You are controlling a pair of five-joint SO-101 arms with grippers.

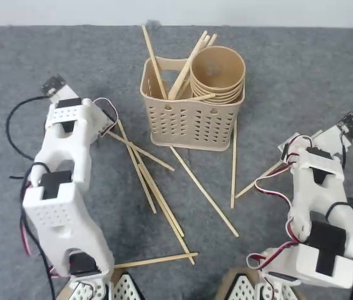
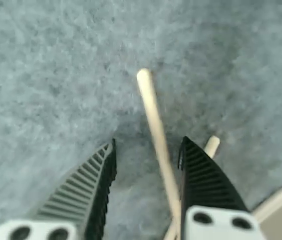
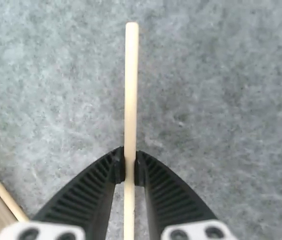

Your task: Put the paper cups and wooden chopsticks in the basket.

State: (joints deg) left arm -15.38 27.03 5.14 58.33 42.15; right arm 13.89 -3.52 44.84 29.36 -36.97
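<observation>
Chopsticks (image 1: 153,178) loose on the grey counter (image 1: 57,50), most in a crossed bundle in front of the basket (image 1: 192,125) and off its left front corner. One long stick slanting away from the basket's front wall, another lying straight out from its right front corner, one more crosswise well in front of the basket, between the two arm bases. Several more already standing tilted inside the basket, one leaning left, the others right, beside the paper cups (image 1: 218,69) nested in one stack in its right half. Left gripper (image 2: 148,145) half open, low over the counter to the left of the basket, jaws straddling one chopstick (image 2: 153,115) lying just beside one finger with a clear gap to the other; tip of a second stick (image 2: 211,145) peeking out behind that same finger. Right gripper (image 3: 128,159) clamped on a single chopstick (image 3: 131,75), to the right of the basket and in front of it, fingertips pinching the stick, its end reaching well past them over the counter. Counter's far edge just behind the basket, against a pale wall (image 1: 176,11). Broad grey surface to the basket's left and right; tightest room in front of it, among the scattered sticks.
</observation>
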